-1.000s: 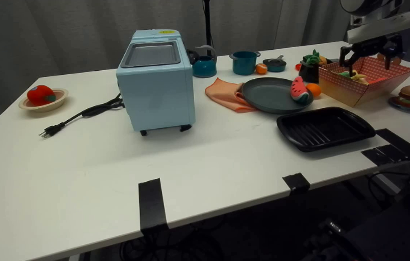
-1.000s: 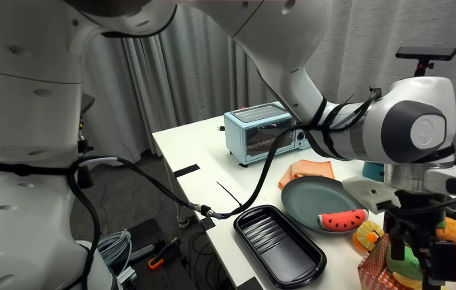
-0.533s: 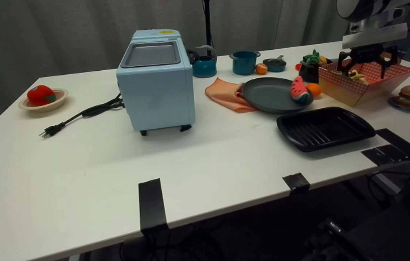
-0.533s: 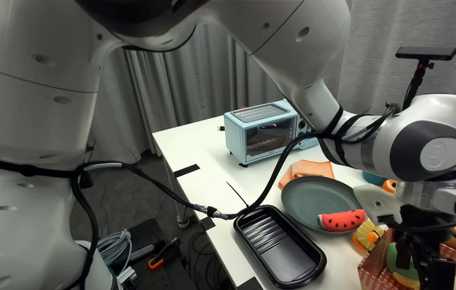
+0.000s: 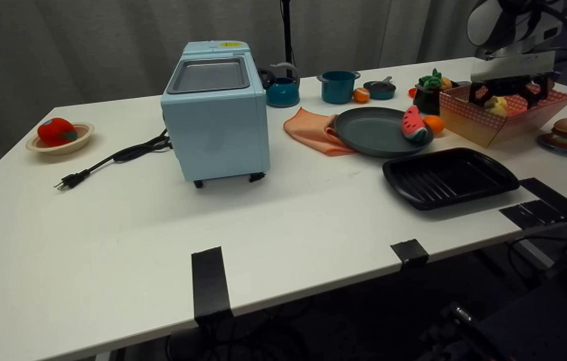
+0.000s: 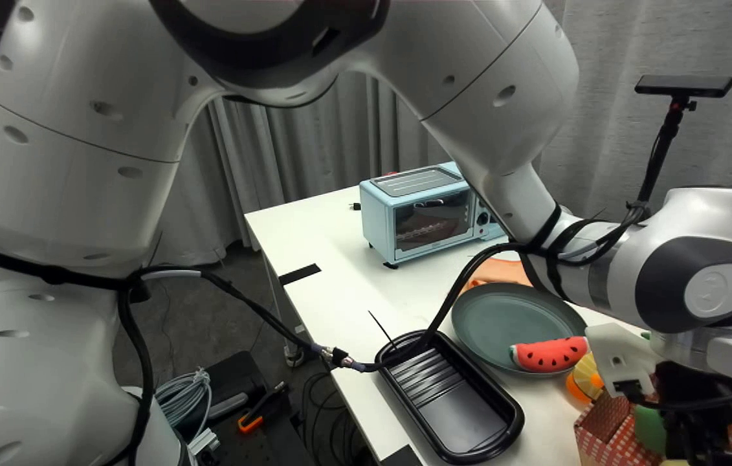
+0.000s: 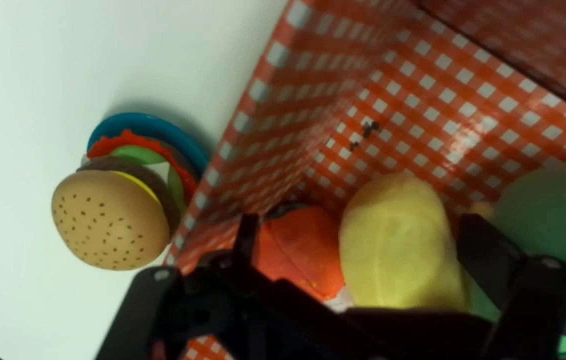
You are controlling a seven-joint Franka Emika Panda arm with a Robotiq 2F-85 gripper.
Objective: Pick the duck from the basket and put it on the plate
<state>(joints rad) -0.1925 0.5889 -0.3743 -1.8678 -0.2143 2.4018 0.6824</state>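
Observation:
The pale-yellow duck [image 7: 400,245] lies in the red-and-white checked basket [image 7: 270,85], beside an orange-red item [image 7: 303,250] and a green item [image 7: 555,215]. It also shows as a yellow lump in an exterior view [image 5: 496,105]; the gripper and the green item mostly hide it in the other picture. My gripper [image 7: 362,232] is open, down inside the basket, its fingers on either side of the duck and the orange-red item. The right finger is very near the duck; I cannot tell if they touch. The dark grey plate [image 5: 368,131] [image 6: 501,323] holds a watermelon slice.
A black ridged tray [image 5: 451,178] lies in front of the plate. An orange fruit [image 5: 433,124] and black pot [image 5: 427,102] stand between plate and basket. A toy burger [image 7: 110,220] stands beside the basket. A blue toaster oven [image 5: 218,125] stands farther off.
My gripper has moved down into the basket over the past second, its fingers staying apart. The plate and watermelon slice have not moved.

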